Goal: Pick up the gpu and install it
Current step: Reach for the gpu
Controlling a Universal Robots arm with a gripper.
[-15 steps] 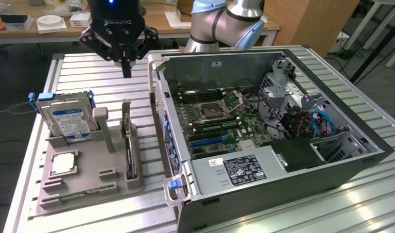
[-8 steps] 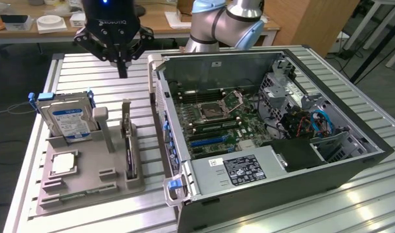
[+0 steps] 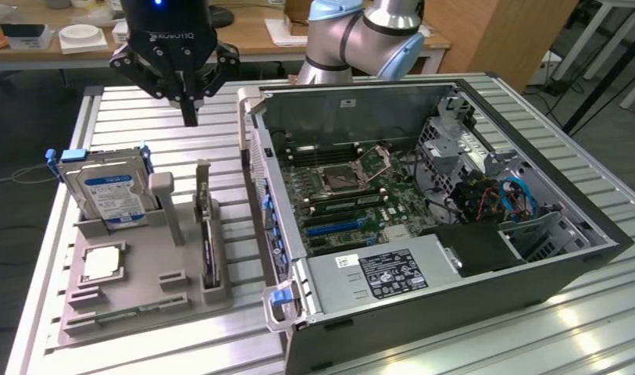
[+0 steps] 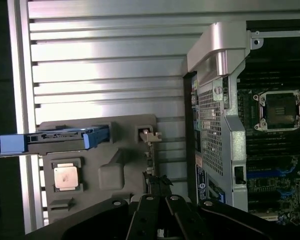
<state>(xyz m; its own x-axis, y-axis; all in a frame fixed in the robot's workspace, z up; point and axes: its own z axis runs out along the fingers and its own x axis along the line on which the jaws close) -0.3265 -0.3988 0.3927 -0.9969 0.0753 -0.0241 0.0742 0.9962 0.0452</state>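
Exterior view: closed, empty fingers (image 3: 190, 109) above the table (image 3: 130, 117), gpu (image 3: 205, 242) upright in grey tray (image 3: 140, 308) nearby

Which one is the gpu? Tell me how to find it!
Find the big open computer case, then the grey tray beside it on the exterior view's left. The gpu stands on its edge in the tray's side nearest the case: thin, flat and dark, unlike the boxy hard drive or the small square processor chip.

GPU (image 3: 205, 246) in tray (image 3: 140, 324) betw. HDD (image 3: 111, 197) & case (image 3: 442, 312)
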